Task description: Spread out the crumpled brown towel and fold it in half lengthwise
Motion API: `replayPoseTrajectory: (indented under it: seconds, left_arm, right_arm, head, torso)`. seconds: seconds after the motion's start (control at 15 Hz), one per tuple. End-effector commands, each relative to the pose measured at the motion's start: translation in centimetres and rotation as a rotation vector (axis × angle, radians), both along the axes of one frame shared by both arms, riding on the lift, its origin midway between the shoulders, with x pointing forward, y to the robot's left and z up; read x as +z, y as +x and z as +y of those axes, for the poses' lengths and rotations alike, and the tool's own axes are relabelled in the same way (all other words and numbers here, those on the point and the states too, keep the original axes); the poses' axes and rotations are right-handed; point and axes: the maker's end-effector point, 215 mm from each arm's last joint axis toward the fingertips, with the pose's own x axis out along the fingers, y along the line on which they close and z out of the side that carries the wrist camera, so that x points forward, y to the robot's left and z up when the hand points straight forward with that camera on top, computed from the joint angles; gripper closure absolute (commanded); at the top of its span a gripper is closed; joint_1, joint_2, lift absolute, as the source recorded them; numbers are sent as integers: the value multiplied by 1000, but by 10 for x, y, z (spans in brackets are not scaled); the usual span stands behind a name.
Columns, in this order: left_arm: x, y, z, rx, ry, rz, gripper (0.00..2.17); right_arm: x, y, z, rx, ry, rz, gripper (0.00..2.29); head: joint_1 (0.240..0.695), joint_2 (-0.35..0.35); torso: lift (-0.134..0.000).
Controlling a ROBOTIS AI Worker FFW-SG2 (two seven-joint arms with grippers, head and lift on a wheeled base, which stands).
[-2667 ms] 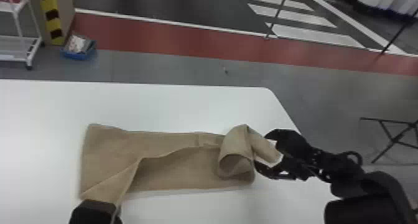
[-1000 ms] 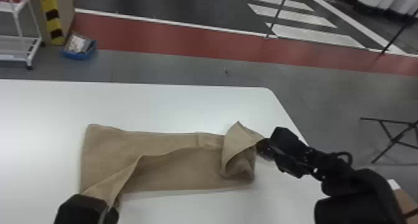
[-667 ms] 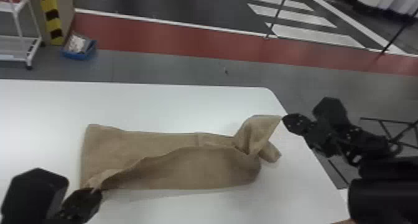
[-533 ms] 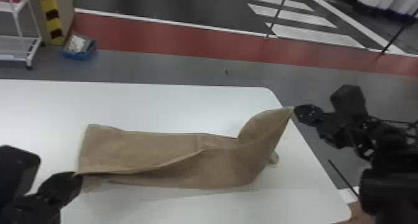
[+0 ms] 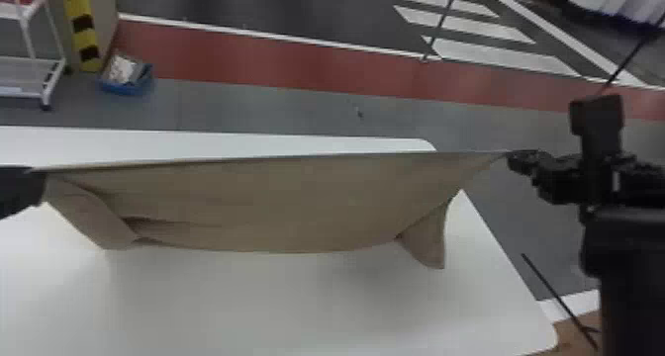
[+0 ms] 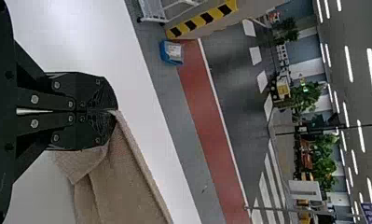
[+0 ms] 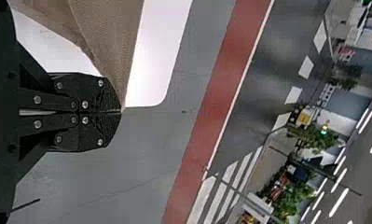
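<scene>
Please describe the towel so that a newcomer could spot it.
Find the white table. Over it hangs the brown towel, its top edge pulled taut between the left gripper and the right gripper. Its brown cloth contrasts with both black grippers.

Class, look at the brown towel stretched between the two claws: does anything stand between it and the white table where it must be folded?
Nothing visible does. The left claw and the right claw hold up the brown towel by its upper edge, directly over the white table.
</scene>
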Motion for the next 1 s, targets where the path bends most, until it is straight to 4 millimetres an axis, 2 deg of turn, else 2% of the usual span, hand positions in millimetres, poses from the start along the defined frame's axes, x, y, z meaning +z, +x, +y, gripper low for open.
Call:
replayPoseTrajectory:
  seconds: [0.0, 0.07, 0.13, 0.2, 0.33, 0.4, 0.53, 0.67, 0.8, 0.87, 0.93]
  left_arm:
    - [5, 47, 29, 3, 51, 0, 1335]
    - [10, 56, 32, -8, 56, -1, 1288]
    - [6, 57, 33, -18, 55, 11, 1146]
    - [0, 55, 35, -21, 63, 25, 1099]
    - [-36, 37, 32, -60, 72, 104, 1106]
    - [-57, 27, 19, -102, 51, 141, 1106]
    - [-87, 15, -18, -189, 21, 164, 1106]
    - [-115, 0, -57, -276, 19, 149, 1106]
    - [-133, -16, -76, -321, -6, 137, 1106]
    - [-136, -22, -81, -336, -10, 130, 1102]
    - [-140, -28, -83, -342, -11, 129, 1099]
  right_arm:
    - [10, 34, -2, -37, 40, 27, 1511]
    - [16, 48, 3, -31, 31, 27, 1511]
    - [18, 54, 4, -27, 36, 26, 1511]
    - [19, 62, 13, -9, 36, 22, 1511]
    - [3, 58, 17, -4, 45, 43, 1511]
    - [-10, 51, 15, -14, 62, 57, 1511]
    - [-42, 27, 14, -23, 72, 105, 1750]
    - [-83, -3, 29, 30, 28, 148, 1750]
    - [-114, -19, 50, 121, -66, 169, 1750]
    - [-125, -26, 54, 123, -57, 177, 1750]
    - [-128, -29, 53, 117, -52, 176, 1750]
  head:
    - [664, -344]
    - [649, -326]
    - [633, -308]
    - [620, -294]
    - [603, -271]
    - [614, -263]
    - [650, -276]
    - [695, -321]
    - [695, -350]
    - [695, -350]
    - [695, -350]
  torso:
    - [-125]
    - [-125]
    - [-125]
    - [-125]
    - [-125]
    - [-125]
    - [-125]
    - [-125]
    - [-125]
    - [-125]
    - [-125]
